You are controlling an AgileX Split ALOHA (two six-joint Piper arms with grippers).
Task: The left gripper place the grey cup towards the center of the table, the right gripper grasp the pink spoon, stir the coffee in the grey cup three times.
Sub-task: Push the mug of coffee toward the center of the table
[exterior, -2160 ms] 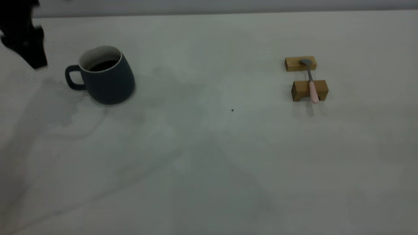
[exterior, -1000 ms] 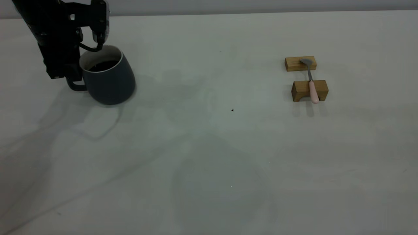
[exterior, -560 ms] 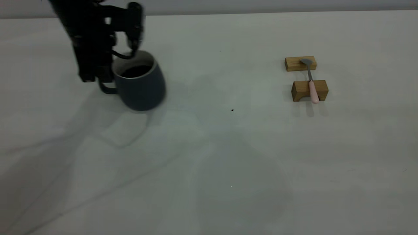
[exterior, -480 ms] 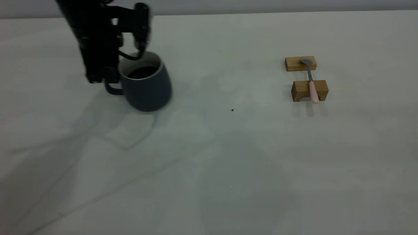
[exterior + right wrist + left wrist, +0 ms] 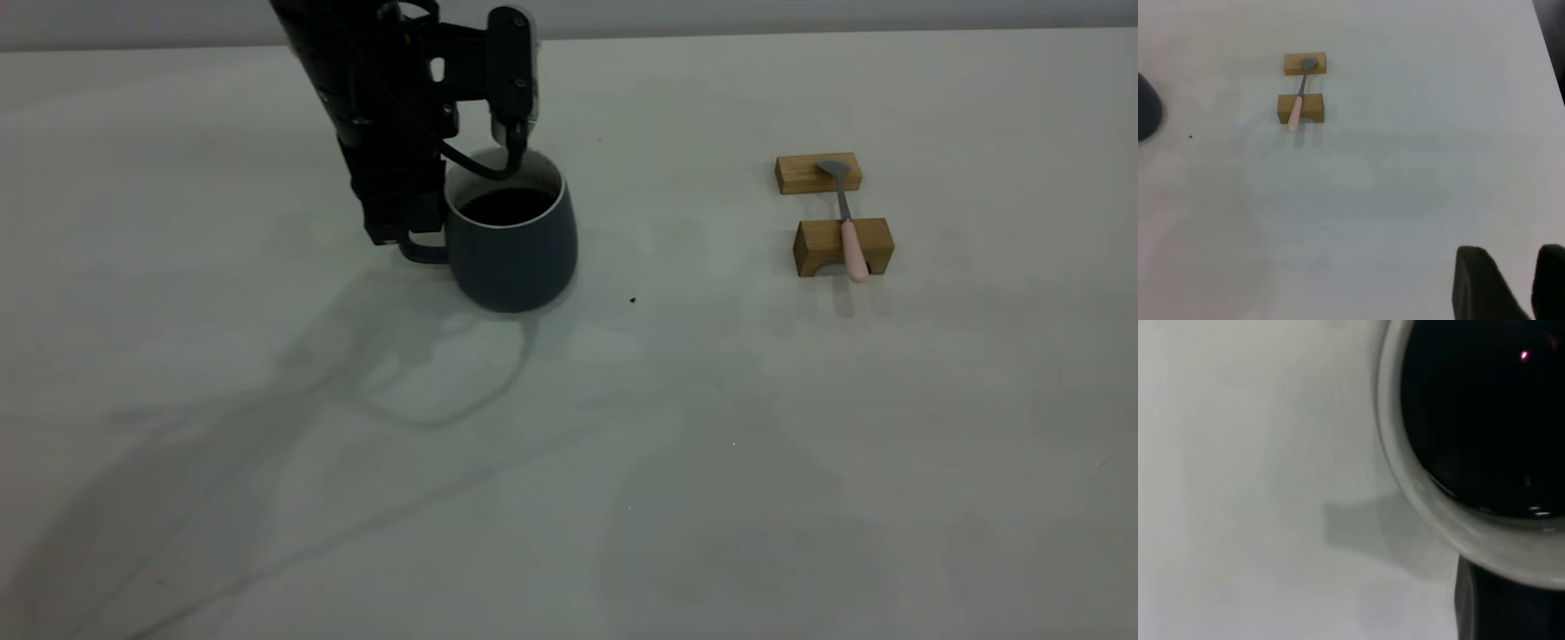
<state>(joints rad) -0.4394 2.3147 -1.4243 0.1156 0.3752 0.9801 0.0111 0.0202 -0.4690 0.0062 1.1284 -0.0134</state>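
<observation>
I am holding the left gripper (image 5: 418, 236) upright over the cup's handle side, its body vertical and its looped cable hanging over the rim. It is clenched on the handle of the grey cup (image 5: 513, 238); the handle sits directly under the fingers and the cup body just beside them, toward the centre of the table (image 5: 569, 427). The cup is standing upright near the middle, slightly to the left. The coffee (image 5: 505, 205) is lying level, well below the white rim. To finish this step well, I judge I should bring the cup down flat, stop all sideways travel before letting go, then lift straight up so the fingers clear the handle without tipping it. Well beyond the cup, on the right, the pink spoon (image 5: 846, 222) is resting across two wooden blocks (image 5: 843, 246). The right gripper (image 5: 1511, 280) is waiting far from the spoon, fingers parted, holding nothing.
</observation>
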